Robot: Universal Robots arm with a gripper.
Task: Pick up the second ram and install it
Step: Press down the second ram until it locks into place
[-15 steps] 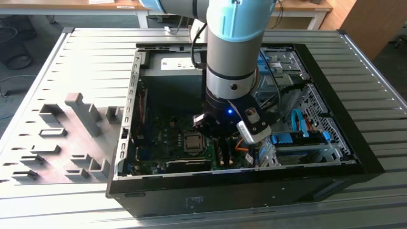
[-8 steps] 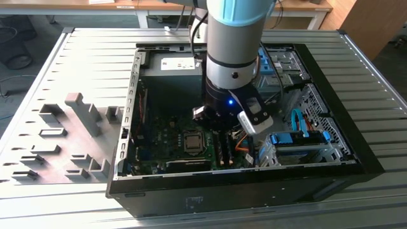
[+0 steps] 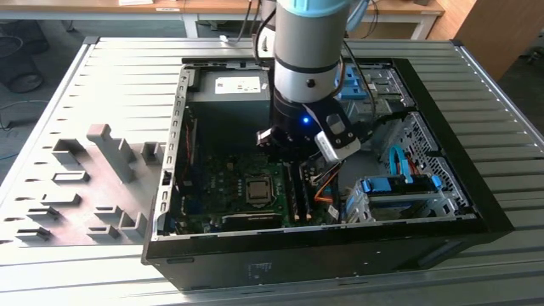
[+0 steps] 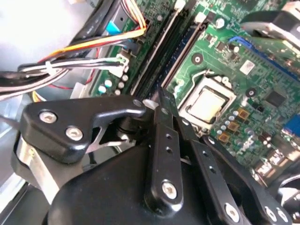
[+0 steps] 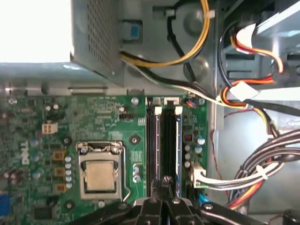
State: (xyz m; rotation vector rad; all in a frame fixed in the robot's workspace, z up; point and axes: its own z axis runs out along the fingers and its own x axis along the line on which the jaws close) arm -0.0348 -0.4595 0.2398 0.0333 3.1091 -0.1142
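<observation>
My gripper (image 3: 293, 156) reaches down inside the open computer case (image 3: 425, 242), just above the motherboard (image 5: 42, 140). In both wrist views its black fingers (image 4: 161, 122) are closed against each other, and the tip (image 5: 165, 180) hovers over the near end of the two long black memory slots (image 5: 164, 140). The slots (image 4: 168, 51) run side by side next to the processor socket (image 5: 100, 173). I cannot tell the second ram apart from the dark slots. No green board shows between the fingers.
Bundles of coloured cables (image 5: 253, 173) hang close beside the slots. A drive cage with blue clips (image 3: 399, 191) fills the case on the exterior view's right. Grey fixture blocks (image 3: 93, 185) stand on the table at the exterior view's left.
</observation>
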